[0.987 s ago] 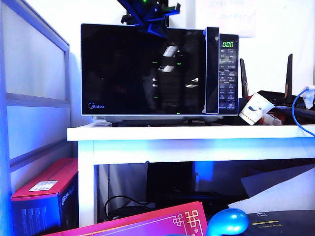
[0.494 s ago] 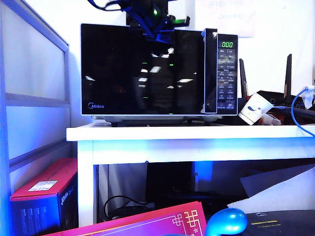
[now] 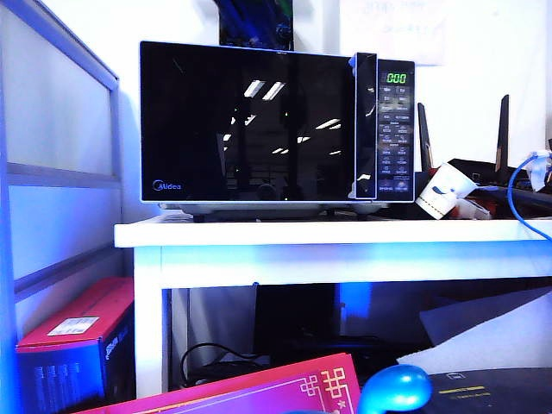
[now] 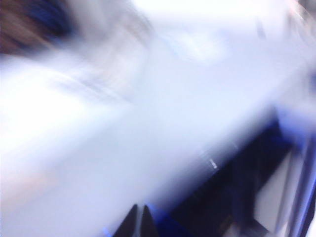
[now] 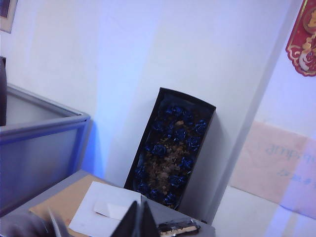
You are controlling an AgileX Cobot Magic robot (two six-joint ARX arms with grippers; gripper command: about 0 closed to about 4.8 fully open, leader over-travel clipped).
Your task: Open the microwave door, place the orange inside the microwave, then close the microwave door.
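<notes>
Up and away goes the arm from the one microwave [image 3: 276, 125], door [image 3: 246, 121] shut, both grippers, left [image 4: 138, 220] and right [image 5: 138, 218], pinched closed, empty.

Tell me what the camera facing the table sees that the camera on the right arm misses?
Only the exterior view shows the boxy black-fronted microwave, its glossy black glass door closed, on a white table, with a red cardboard box below. Only the right wrist view shows the shut right hand and white paper. They share a tall black box of dark blue roses leaning on a wall; the orange and left hand appear in neither.
</notes>
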